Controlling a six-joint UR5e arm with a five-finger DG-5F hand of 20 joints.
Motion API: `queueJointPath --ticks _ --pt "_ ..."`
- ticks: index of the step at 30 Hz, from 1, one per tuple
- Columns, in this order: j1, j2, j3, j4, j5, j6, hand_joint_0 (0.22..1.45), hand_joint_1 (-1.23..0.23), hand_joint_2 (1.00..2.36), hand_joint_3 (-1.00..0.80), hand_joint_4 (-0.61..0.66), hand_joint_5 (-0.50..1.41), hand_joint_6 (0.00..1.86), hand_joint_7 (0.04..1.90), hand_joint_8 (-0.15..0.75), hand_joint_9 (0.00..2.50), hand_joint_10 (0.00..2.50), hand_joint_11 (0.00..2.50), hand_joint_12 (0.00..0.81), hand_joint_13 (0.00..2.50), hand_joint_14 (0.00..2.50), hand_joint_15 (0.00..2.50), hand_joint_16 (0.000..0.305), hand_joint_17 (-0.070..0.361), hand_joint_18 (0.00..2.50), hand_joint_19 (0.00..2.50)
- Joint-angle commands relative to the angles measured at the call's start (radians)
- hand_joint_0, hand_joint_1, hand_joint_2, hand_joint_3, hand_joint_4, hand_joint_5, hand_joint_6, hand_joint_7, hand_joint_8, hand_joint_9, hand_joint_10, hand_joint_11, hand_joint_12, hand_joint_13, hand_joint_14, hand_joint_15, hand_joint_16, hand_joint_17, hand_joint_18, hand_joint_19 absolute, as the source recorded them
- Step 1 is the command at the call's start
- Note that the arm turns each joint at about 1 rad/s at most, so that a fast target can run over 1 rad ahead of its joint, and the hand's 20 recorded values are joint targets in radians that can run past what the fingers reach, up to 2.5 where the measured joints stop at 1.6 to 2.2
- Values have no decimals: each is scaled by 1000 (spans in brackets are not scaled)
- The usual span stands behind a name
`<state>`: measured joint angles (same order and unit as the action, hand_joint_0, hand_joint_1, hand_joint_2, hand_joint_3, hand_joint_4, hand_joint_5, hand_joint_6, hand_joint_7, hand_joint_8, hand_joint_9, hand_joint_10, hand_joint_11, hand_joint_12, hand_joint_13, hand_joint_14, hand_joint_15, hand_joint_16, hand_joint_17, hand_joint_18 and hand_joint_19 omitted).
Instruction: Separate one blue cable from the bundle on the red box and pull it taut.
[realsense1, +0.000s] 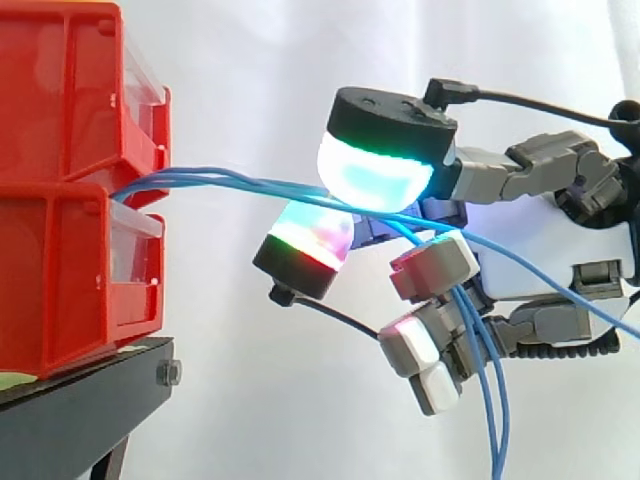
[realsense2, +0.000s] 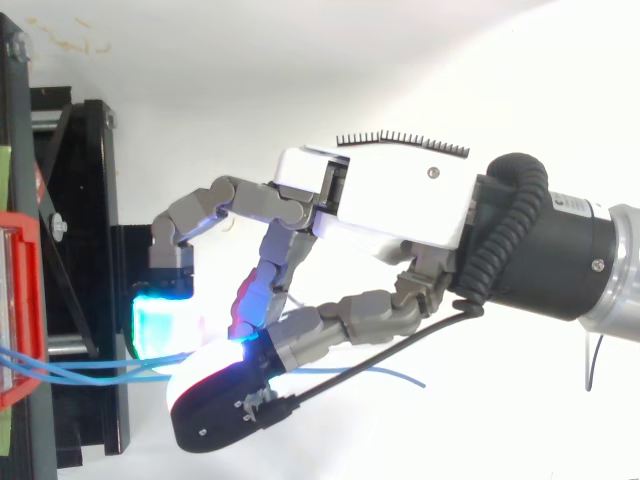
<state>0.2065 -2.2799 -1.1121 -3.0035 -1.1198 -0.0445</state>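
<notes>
Blue cables (realsense1: 220, 180) stream out from between the stacked red bins (realsense1: 70, 200) and run right, straight into the hand (realsense1: 540, 250). It's clamped on them: cyan pad (realsense1: 375, 172) above, red-green pad (realsense1: 305, 240) below, strands caught between. Beyond the curled fingers, loose lengths droop downward.

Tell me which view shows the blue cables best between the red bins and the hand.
The side view: the blue cables emerge from the red bins, run to the hand, and some droop below it. In the top view, they leave the bin, then the hand's glow hides most of them.
</notes>
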Motion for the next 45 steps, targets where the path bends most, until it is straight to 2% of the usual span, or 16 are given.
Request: queueJointPath --ticks 1,5,9,16,19,20,21,25,31,37,40,43,45 --pt "1 0 0 0 0 0 640 -856 1004 -450 7 -134 889 1049 311 1390 15 950 391 1159 21 668 42 93 1035 569" --pt "1 -1 0 0 0 0 596 -781 1009 -371 -54 -132 902 998 267 1411 14 886 377 1161 19 657 42 94 1036 574" --pt "-1 0 0 0 0 0 562 -686 1006 -300 -22 -109 877 941 292 1462 11 766 431 1221 16 619 55 124 1151 493" --pt "-1 0 0 0 0 0 554 -610 1001 -231 9 -90 850 954 318 1498 10 724 457 1240 16 598 62 138 1192 463" --pt "1 0 0 0 0 0 537 -619 1067 -248 30 -90 850 974 329 1508 11 756 469 1246 14 614 63 141 1203 454" --pt "1 0 0 0 0 0 538 -626 1066 -251 38 -90 852 971 333 1509 10 765 471 1246 14 609 63 141 1204 454" --pt "-1 0 1 2 0 0 553 -650 1004 -242 47 -93 855 968 342 1504 10 789 472 1244 14 610 63 141 1197 457" --pt "1 0 0 2 0 0 533 -686 1002 -328 57 -101 864 961 350 1500 8 825 469 1237 15 615 61 138 1184 470" --pt "-2 0 0 0 0 0 487 -582 1000 -468 59 -102 866 947 361 1510 11 828 470 1242 16 623 62 140 1186 466" --pt "-2 0 0 2 2 0 487 -598 1000 -475 65 -104 867 940 367 1507 10 834 472 1244 16 616 62 140 1191 467" --pt "-4 0 0 0 0 0 528 -655 1003 -382 58 -107 867 964 355 1497 11 837 461 1232 15 630 59 133 1162 484" --pt "-4 -1 0 0 0 0 567 -762 1000 -183 35 -105 876 964 374 1508 9 857 474 1258 16 622 61 137 1214 455" --pt "-4 0 0 0 0 0 567 -788 1018 -129 31 -113 893 942 394 1492 8 897 475 1256 16 628 61 137 1217 453"
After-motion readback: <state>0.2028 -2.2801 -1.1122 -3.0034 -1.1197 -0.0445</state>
